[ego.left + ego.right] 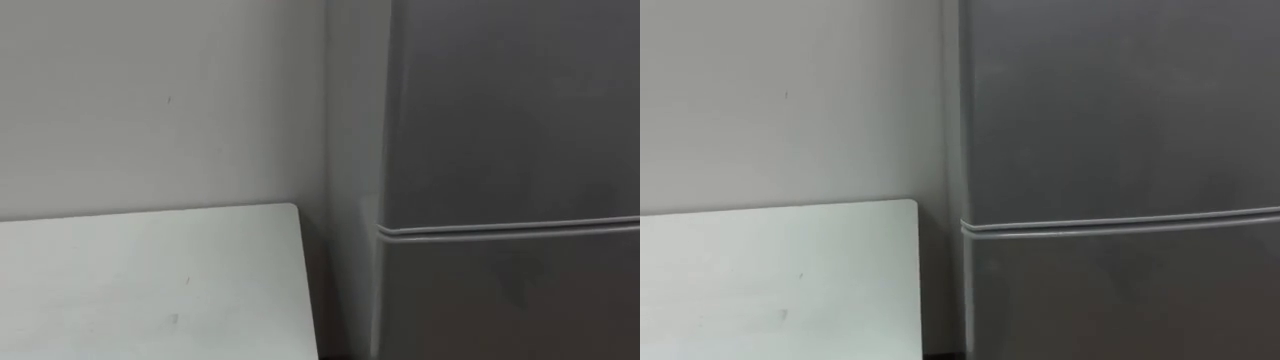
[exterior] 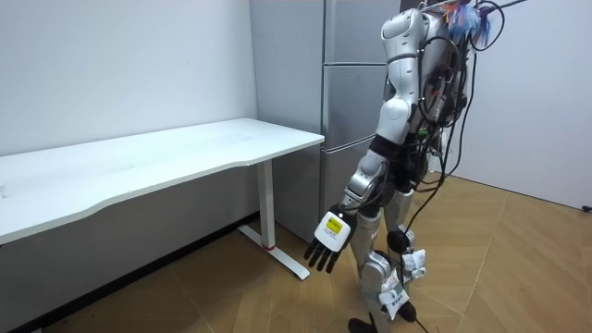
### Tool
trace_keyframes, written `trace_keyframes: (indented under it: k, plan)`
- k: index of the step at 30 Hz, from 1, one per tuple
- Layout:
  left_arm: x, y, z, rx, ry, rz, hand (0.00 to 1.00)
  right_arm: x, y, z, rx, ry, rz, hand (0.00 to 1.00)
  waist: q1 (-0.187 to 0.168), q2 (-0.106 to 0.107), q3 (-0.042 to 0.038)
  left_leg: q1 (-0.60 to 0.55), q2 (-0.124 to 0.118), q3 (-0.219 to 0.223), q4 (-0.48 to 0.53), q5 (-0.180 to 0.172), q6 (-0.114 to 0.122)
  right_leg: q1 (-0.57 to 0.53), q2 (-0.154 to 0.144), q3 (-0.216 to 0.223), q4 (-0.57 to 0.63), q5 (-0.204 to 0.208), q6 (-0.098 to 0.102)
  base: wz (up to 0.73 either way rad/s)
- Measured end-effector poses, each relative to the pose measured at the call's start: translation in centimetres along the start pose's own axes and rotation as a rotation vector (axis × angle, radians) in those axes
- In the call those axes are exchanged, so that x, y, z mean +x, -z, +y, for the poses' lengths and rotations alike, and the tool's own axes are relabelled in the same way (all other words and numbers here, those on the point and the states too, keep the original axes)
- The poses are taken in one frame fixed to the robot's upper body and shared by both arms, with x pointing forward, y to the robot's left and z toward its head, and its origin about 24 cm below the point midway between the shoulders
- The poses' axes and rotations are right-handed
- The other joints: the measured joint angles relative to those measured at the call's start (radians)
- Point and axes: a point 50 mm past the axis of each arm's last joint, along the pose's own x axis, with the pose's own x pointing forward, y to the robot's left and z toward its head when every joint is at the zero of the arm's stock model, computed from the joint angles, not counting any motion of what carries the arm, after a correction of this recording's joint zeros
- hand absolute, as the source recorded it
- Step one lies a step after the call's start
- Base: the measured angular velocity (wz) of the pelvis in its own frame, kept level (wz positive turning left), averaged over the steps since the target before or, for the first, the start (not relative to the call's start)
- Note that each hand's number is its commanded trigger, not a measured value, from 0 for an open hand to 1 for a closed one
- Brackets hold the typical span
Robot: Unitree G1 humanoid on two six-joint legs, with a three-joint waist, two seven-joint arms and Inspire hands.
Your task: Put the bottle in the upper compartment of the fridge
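Note:
A grey fridge (image 1: 510,110) stands right in front of me, with its doors closed. A horizontal seam (image 1: 510,230) separates the upper door (image 1: 1120,110) from the lower door (image 1: 1120,300). In the room view I stand upright facing the fridge (image 2: 351,102), close to it. My left hand (image 2: 328,242) hangs low at my side, open with relaxed fingers and nothing in it.
A white table (image 1: 150,280) stands to the left of the fridge against the light wall, its right edge a narrow gap from the fridge's side. In the room view the table (image 2: 166,157) has white legs, and wooden floor (image 2: 518,268) lies around me.

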Motion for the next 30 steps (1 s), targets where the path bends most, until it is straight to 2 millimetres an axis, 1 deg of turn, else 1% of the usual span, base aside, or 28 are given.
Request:
trace_keyframes:
  k: [1, 5, 6, 8, 9, 11, 14, 18, 21, 26, 30]
  plan:
    - [0.0, 0.1, -0.2, -0.001, 0.004, 0.002, 0.00, -0.1, 0.6, -0.1, -0.045, -0.014, -0.002, 0.00, 0.000, 0.006, 0.0016, 0.002, 0.000, 0.003, 0.000, 0.000, 0.000, 0.000, -0.001, 0.004, 0.001, 0.000, 0.000, -0.09]
    - [0.1, 0.0, -0.7, -0.010, 0.019, 0.005, 0.00, -0.7, 2.8, 0.1, -0.232, -0.114, -0.004, 0.00, 0.006, 0.008, 0.0008, 0.000, 0.003, 0.013, 0.000, 0.000, 0.000, -0.014, 0.001, 0.018, 0.016, -0.002, -0.002, -0.10]
    - [0.1, 0.1, -0.8, -0.006, 0.023, 0.007, 0.00, -0.8, 3.0, 0.1, -0.247, -0.130, 0.000, 0.00, 0.006, 0.009, 0.0002, 0.000, 0.003, 0.013, 0.000, 0.000, 0.000, -0.014, 0.001, 0.018, 0.016, -0.002, -0.002, -0.05]
    - [0.0, 0.2, -1.1, 0.010, 0.038, 0.010, 0.00, -1.3, 4.1, 0.1, -0.347, -0.201, -0.013, 0.00, 0.006, 0.011, 0.0003, -0.001, 0.003, 0.013, 0.000, 0.000, 0.000, -0.014, -0.002, 0.015, 0.016, -0.002, -0.002, 0.02]
    - [0.0, 0.2, -1.1, 0.012, 0.040, 0.011, 0.00, -1.5, 4.3, 0.2, -0.370, -0.219, -0.018, 0.00, 0.007, 0.012, 0.0004, -0.001, 0.003, 0.013, 0.000, 0.000, 0.000, -0.014, -0.002, 0.015, 0.015, -0.002, -0.002, 0.00]
    - [0.0, 0.3, -1.2, 0.018, 0.044, 0.014, 0.00, -1.9, 5.2, 0.3, -0.463, -0.282, -0.029, 0.00, 0.010, 0.012, -0.0002, 0.000, 0.003, 0.012, 0.000, 0.000, 0.000, -0.013, -0.001, 0.015, 0.014, -0.002, -0.002, 0.00]
    - [0.0, 0.5, -1.3, 0.029, 0.048, 0.017, 0.00, -2.5, 6.2, 0.5, -0.542, -0.354, -0.025, 0.00, 0.021, 0.013, 0.0003, 0.006, 0.002, 0.008, 0.000, 0.000, 0.000, -0.007, 0.000, 0.012, 0.014, -0.002, -0.002, 0.00]
    - [-0.1, 0.4, -1.7, 0.063, 0.063, 0.008, 0.00, -3.2, 6.9, 1.1, -0.577, -0.436, -0.017, 0.00, 0.024, 0.015, 0.0007, 0.006, 0.002, 0.007, 0.001, 0.000, 0.000, -0.007, 0.000, 0.012, 0.015, -0.001, -0.002, 0.00]
    - [-0.1, 0.2, -2.1, 0.085, 0.077, 0.000, 0.00, -3.9, 7.4, 1.6, -0.605, -0.519, -0.005, 0.00, 0.024, 0.016, 0.0012, 0.005, 0.003, 0.010, 0.001, 0.000, 0.000, -0.006, -0.005, -0.002, 0.015, 0.000, -0.003, 0.00]
    - [0.1, -0.8, -2.8, 0.110, 0.090, -0.035, 0.00, -4.9, 8.4, 2.2, -0.659, -0.644, 0.024, 0.00, 0.026, 0.017, 0.0021, 0.001, 0.003, 0.010, 0.000, 0.000, 0.000, -0.009, -0.005, -0.004, 0.014, 0.000, -0.002, 0.00]
    - [0.1, -1.2, -3.1, 0.124, 0.089, -0.051, 0.00, -5.2, 8.8, 2.4, -0.683, -0.685, 0.047, 0.00, 0.026, 0.017, 0.0020, -0.012, 0.001, 0.001, 0.000, 0.000, 0.000, -0.012, -0.007, -0.014, 0.012, 0.000, -0.002, 0.05]
